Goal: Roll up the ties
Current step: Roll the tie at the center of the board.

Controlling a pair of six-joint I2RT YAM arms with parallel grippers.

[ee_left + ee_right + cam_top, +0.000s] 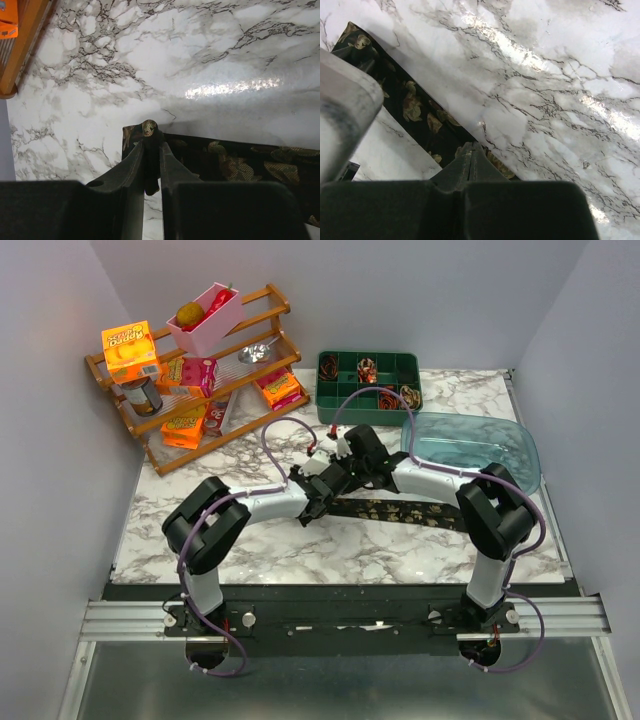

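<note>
Tie (400, 511) lies flat on the marble table (250, 540). Its long axis runs left-right, roughly parallel to the near edge, dipping slightly toward the right arm's side.

Left gripper (151, 142) is clamped on the tie's left end. Its wrist view shows fabric pinched between the fingers (132, 165), with a small folded-over nub of cloth poking up at the tips. Looks like the start of a coil, one turn at most. From that grip the rest of the tie runs off to the right, flat and unrolled.

Right gripper (471, 150) is fully closed, tips down at the tie's edge a short way along from the pinched end. Its wrist view doesn't show whether it's pressing on the cloth, just touching it, or hovering above. Nothing visible between its fingers.

Judgement: rolling has hardly begun on this tie. The roll has to travel along the long axis, from the left end toward the right. Left arm has the end, so it's the one to turn. Right arm is nearest the free length and best placed to pin it down. Risk: the fabric looks slippery, and the nub unfolds if the pinch loosens.

Coiled ties (367, 369) sit in the green tray (335, 412) at the far side, well apart from the work.
</note>
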